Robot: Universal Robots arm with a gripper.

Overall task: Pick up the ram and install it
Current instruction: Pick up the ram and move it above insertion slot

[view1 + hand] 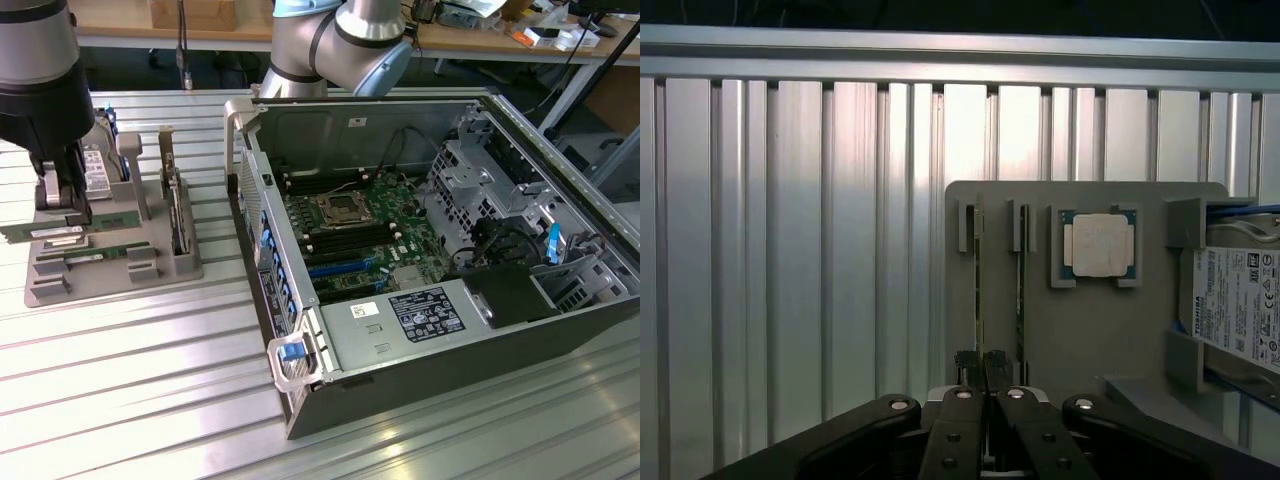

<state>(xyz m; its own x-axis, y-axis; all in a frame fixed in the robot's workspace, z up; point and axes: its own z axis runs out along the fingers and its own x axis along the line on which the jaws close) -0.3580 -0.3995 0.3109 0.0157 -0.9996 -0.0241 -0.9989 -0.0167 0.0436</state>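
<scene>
**Black two-finger gripper [980, 362] clamped on the long, thin green ram [978, 290]**

The ram is a narrow circuit-board stick. It is held on edge above its slot, and the gripper pinches its upper edge near one end. The jaws are almost fully together, with only the thickness of the board between them. The stick is already raised out of its slot.

Just beside it and parallel to it stands a second green memory stick [1020, 290] in its own slot, apart from the fingers. Both sticks belong to a flat grey plastic holder tray [1090, 330]. On the same tray lies a small square silvery processor chip [1098, 244] inside a corner frame. Further along is a silver hard drive with a white label [1240, 305].

The tray rests on a ribbed aluminium table [790, 250]. In the exterior view, an uncovered dark computer case [420, 395] lies on this table to the exterior view's right of the tray, well apart from the gripper. Its green motherboard [360, 225] is visible inside.
</scene>
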